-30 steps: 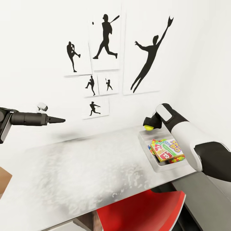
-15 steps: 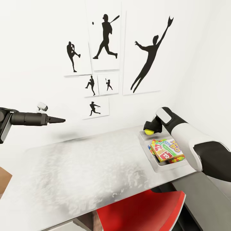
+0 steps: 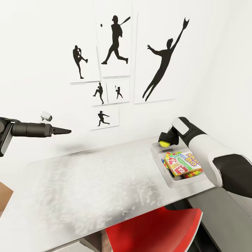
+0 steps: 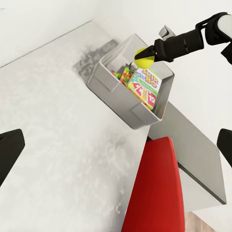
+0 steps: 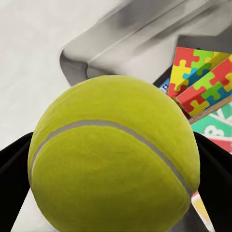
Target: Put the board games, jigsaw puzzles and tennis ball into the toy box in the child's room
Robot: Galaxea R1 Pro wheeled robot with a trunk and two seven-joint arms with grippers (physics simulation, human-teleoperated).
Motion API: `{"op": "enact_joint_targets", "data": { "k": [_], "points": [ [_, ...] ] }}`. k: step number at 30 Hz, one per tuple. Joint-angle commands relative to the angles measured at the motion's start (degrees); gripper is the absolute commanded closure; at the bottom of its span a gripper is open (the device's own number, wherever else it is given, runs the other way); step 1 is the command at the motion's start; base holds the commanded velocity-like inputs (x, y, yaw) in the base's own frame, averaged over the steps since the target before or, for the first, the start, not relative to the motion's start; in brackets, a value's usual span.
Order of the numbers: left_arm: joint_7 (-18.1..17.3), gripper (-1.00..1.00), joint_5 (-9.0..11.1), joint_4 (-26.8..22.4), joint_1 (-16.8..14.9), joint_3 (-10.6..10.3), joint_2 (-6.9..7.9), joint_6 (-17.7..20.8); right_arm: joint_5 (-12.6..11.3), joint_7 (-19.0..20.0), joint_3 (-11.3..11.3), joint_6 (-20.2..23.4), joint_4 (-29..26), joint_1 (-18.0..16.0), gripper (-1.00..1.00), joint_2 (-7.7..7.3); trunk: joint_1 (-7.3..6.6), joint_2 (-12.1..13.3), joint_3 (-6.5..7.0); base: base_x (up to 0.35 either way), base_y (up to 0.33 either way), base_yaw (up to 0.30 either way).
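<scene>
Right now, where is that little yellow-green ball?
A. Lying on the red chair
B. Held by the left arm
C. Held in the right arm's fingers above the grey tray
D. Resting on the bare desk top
C: the tennis ball sits between the right fingers, just over the toy box.

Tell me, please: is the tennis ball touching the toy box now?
Apart. In the left wrist view the tennis ball hangs in the right gripper above the toy box, with open space below it.

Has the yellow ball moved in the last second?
Yes. The tennis ball, held in the right gripper, has come down and slightly rightward toward the toy box, judged against the wall pictures.
</scene>
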Motion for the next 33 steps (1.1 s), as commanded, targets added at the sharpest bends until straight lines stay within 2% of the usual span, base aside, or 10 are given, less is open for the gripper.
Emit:
{"op": "enact_joint_targets", "data": {
  "k": [1,19,20,33],
  "points": [
    [-0.01,-1.0,0.33,0.01,-0.07,-0.2,0.08,0.61,-0.62,-0.39,0.52,0.15,-0.08,-0.05,1.0,-0.05,0.04,-0.12,-0.12,0.0,0.0,0.0],
    [-0.01,-1.0,0.33,0.01,-0.07,-0.2,0.08,0.61,-0.62,-0.36,1.49,0.21,0.0,-0.05,1.0,-0.08,0.04,-0.12,-0.12,0.0,0.0,0.0],
    [-0.01,-1.0,0.33,0.01,-0.09,-0.2,0.08,0.61,-0.62,-0.36,1.5,0.21,0.0,-0.05,-1.0,-0.08,0.04,-0.12,-0.12,0.0,0.0,0.0],
    [-0.01,-1.0,0.33,0.01,-0.05,-0.27,0.08,0.61,-0.62,-0.24,1.56,0.21,0.0,-0.05,-1.0,-0.08,0.04,-0.12,-0.12,0.0,0.0,0.0]
  ]
}}
